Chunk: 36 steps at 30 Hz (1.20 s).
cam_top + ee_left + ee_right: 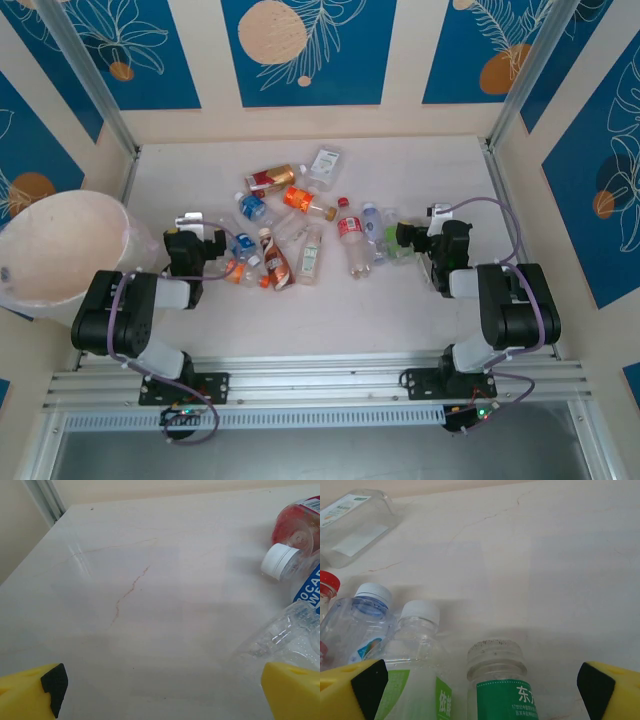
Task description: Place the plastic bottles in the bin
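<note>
The plastic bottles (295, 225) lie heaped; left gripper (212, 247) at the heap's left edge, jaws apart; right gripper (400, 240) at its right edge, likewise spread; bin (60, 255) farther left.

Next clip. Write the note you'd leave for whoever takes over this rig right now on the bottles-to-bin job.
Left pincer: open, empty, low over the table, beside a clear crumpled bottle.
Right pincer: open, empty; a green-labelled clear-capped bottle lies ahead between its fingers, not gripped.
Plastic bottles: in a loose pile mid-table, between the arms.
Bin: at the left, beside the left arm; no bottle seen inside.
Done: nothing. Left: every bottle.
</note>
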{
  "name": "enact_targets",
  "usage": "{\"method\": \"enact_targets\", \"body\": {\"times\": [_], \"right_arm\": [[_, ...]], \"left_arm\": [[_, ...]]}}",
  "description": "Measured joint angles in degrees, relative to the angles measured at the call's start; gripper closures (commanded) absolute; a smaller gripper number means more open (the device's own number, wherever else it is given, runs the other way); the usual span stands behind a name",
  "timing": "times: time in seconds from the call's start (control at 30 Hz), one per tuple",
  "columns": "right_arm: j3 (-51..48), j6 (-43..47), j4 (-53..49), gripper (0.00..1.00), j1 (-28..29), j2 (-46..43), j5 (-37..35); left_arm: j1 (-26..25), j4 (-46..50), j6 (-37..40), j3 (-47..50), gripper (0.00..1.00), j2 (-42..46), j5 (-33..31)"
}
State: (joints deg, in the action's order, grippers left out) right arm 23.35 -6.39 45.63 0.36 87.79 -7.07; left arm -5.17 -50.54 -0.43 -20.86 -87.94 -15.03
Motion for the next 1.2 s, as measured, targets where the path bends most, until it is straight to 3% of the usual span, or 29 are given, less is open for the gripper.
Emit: {"method": "enact_targets", "body": {"times": [0.93, 1.07, 1.2], "right_arm": [[0.04, 0.00, -0.33, 0.01, -0.76, -0.04, 3.50], [0.31, -0.02, -3.65, 0.01, -1.29, -2.45, 4.35], [1.38, -0.52, -9.18, 0.01, -1.51, -8.83, 4.24]], "left_arm": [[0.00, 0.20, 0.57, 0.00, 0.00, 0.15, 0.90], [0.00, 4.74, 0.85, -0.09, 0.00, 4.33, 1.55], [0.00, 15.78, -0.83, -3.17, 0.00, 12.92, 2.23]]}}
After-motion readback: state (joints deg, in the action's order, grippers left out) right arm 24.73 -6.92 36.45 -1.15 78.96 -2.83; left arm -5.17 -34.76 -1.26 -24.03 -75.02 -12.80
